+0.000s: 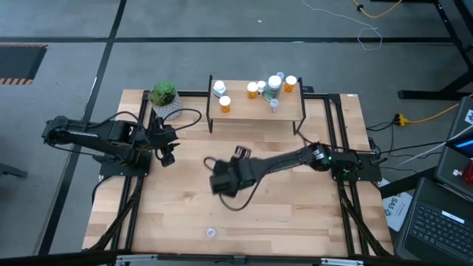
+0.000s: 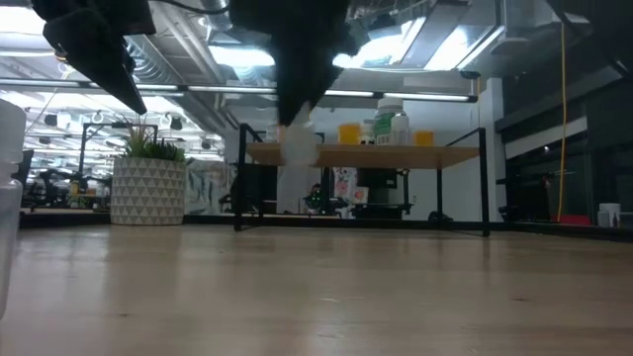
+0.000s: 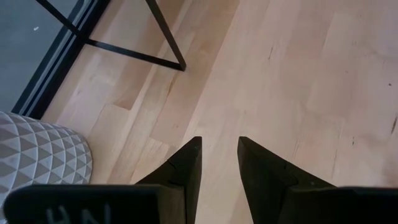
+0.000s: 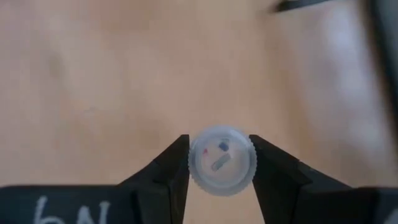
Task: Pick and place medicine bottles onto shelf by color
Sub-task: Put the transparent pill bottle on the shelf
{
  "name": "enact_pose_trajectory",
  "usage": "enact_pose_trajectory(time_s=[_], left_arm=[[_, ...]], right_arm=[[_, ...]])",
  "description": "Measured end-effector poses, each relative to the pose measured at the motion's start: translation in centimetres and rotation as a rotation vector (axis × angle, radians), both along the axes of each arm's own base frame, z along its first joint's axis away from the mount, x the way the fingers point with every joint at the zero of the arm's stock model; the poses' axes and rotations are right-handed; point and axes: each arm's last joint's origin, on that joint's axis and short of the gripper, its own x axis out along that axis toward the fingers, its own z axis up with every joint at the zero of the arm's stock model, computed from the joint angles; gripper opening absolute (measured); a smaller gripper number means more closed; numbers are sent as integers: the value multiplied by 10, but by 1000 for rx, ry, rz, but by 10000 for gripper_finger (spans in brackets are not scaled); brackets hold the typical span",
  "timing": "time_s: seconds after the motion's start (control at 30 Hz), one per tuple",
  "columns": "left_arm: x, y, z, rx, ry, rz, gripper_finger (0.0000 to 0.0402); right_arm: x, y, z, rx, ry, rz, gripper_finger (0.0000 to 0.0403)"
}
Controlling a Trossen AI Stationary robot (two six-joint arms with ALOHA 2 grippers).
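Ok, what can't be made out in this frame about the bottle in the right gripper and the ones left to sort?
- Held bottle, right wrist view: only its round top shows between the right gripper fingers; body and colour hidden.
- Same bottle, high view: the arm covers it.
- Small bottle on the table, high view: too small to tell its type.
- Bottles on the shelf, low view: some overlap, so no count.

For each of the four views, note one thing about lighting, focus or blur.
High view: even light, the moving right gripper blurred, the rest sharp, shelf included. Low view: bright ceiling lights leave the right gripper a dark silhouette; the near tabletop is soft. Left wrist view: crisp wood grain past the left gripper. Right wrist view: white bottle sharp between the fingers, background blurred.
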Motion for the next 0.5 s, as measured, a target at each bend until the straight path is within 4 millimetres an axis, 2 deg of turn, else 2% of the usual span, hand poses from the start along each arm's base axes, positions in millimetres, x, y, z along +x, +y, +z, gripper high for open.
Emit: enact_pose_trajectory(time_s=[0.3, 0.4, 0.5], left_arm=[[0, 0, 0, 8, -1, 7, 98], [0, 0, 0, 8, -2, 7, 98], [0, 0, 0, 8, -3, 7, 98]], right_arm=[[-33, -65, 81, -153, -85, -117, 142], [-38, -97, 100, -171, -127, -150, 142], [-40, -133, 111, -182, -168, -198, 142]])
